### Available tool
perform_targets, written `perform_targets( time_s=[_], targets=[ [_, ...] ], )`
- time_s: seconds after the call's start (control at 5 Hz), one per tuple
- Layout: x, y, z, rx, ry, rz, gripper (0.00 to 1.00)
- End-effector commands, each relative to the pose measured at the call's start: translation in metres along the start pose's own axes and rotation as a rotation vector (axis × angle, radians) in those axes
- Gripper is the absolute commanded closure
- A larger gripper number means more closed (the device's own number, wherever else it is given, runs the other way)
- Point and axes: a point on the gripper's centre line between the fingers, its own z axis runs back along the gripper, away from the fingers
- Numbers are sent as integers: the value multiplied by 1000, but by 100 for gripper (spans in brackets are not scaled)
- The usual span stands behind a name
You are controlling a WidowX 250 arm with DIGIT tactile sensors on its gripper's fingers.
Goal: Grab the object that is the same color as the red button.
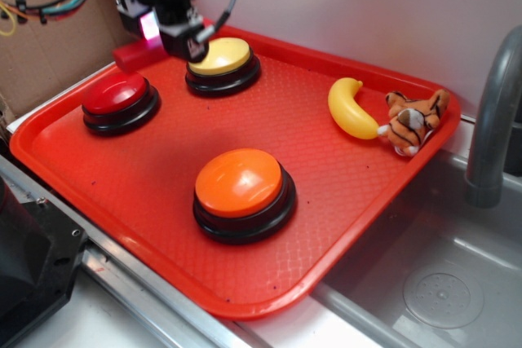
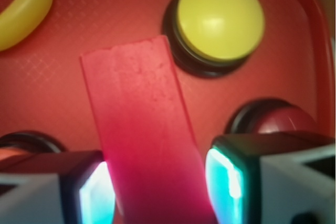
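Tray: we are viewing a large red tray (image 1: pixel 147 193) that is filling most of the exterior frame and carrying every other item.
Sink: a grey basin (image 1: pixel 440 283) with a faucet (image 1: pixel 493 120) is occupying the lower right of the exterior frame.
Orange button: the biggest button (image 1: pixel 239 182) is sitting at centre, well apart from the arm.
Yellow button: we are seeing it (image 1: pixel 218 56) at upper centre, just beside the gripper; in the wrist view it (image 2: pixel 219 17) is lying at upper right.
Red button: it (image 1: pixel 117 95) is resting at the left of the exterior frame, directly below the held block.
Banana and tiger toy: a yellow banana (image 1: pixel 351 107) and a striped plush tiger (image 1: pixel 414 120) are lying at the right edge of the tray.
Gripper: the gripper (image 1: pixel 151 38) is hanging at upper left, its fingers (image 2: pixel 231 182) closing against both sides of the block.
Red block: the block (image 2: pixel 142 129) is being held between the pads, projecting forward and raised off the tray; its free end (image 1: pixel 139 56) is showing at upper left.
Risk: we are judging that the long overhang could let the block pivot or slip, and a low sweep could knock it on a button.
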Motion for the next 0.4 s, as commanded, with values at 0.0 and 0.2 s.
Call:
perform_targets(
  time_s=[0.0,0.2],
  targets=[
    [4,28,67,-98,-111,170,100],
    [3,39,66,-115,-61,211,100]
  ],
)
